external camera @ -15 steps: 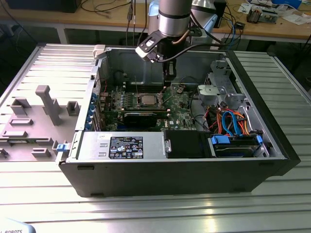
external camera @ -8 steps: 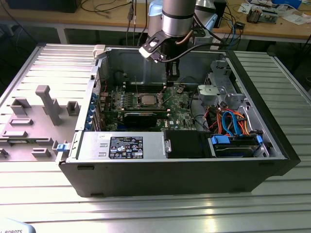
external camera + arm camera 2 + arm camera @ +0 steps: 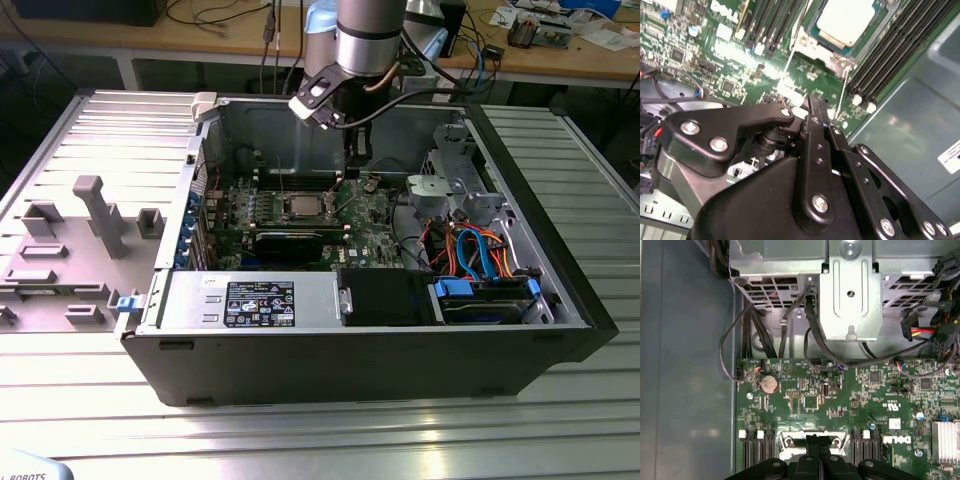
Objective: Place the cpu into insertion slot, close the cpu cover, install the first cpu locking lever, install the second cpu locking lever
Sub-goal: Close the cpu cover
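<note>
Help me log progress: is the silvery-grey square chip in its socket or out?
In: the silvery-grey square chip lies flat within the silvery-rimmed square socket.

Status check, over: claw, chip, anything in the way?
Black claw shut, empty, beside silver-rimmed square socket. Silvery-grey square chip seated in it. Two thin wire levers unlatched. Nothing in the way.

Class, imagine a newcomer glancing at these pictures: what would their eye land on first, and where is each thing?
The open black computer case on the slatted metal table draws the eye first, with the silver robot arm reaching down into it. On the green motherboard, the small square silvery-topped cpu sits in the silver-rimmed insertion slot, and the black gripper, fingers together, hangs close by.
</note>
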